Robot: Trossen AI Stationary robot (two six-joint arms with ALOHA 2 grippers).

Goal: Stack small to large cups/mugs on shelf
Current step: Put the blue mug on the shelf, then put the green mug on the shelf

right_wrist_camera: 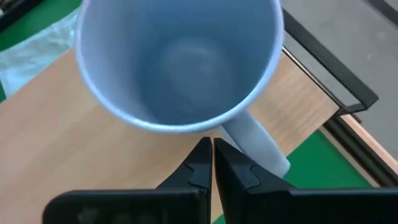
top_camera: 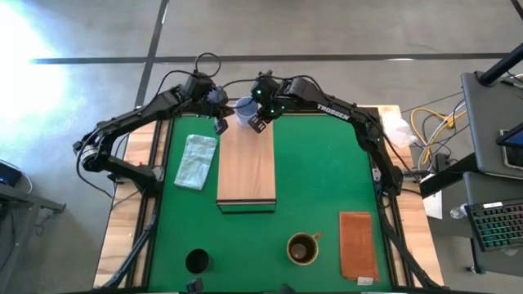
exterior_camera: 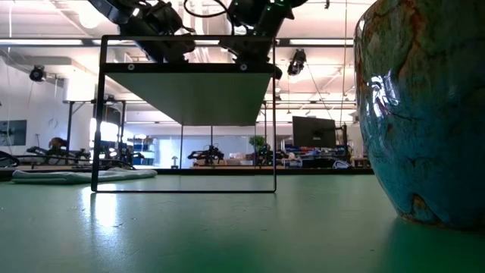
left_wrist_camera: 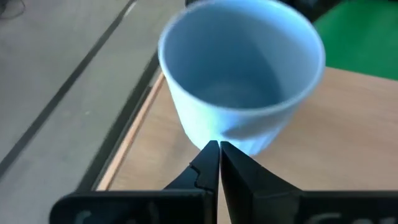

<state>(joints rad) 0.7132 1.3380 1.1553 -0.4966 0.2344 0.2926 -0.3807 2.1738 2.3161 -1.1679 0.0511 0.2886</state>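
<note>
The pale blue-white mug (top_camera: 245, 109) stands upright on the far end of the light-wood shelf (top_camera: 246, 167), and it also shows in the left wrist view (left_wrist_camera: 241, 68). My left gripper (top_camera: 219, 124) is shut, just left of the mug. My right gripper (top_camera: 258, 122) is shut, just right of it, beside the handle (right_wrist_camera: 256, 142). The brown mug (top_camera: 302, 248) and the small black cup (top_camera: 197, 261) stand on the green table near its front edge. In the low view the grippers are above the shelf top (exterior_camera: 189, 70). My left gripper has its shut fingertips (left_wrist_camera: 211, 151) at the mug's outer wall (left_wrist_camera: 219, 132) near rim height, slanting down from the table's left. I cannot tell whether they touch it. My right gripper has its shut fingertips (right_wrist_camera: 204, 149) just below the rim, where the handle joins (right_wrist_camera: 233, 129). I cannot tell whether they touch.
A pale folded cloth (top_camera: 196, 161) lies left of the shelf. A reddish-brown mat (top_camera: 358, 245) lies at the front right. In the low view a large glazed vessel (exterior_camera: 424, 114) stands close to the camera at the right. Cables and a keyboard lie off the table's right side.
</note>
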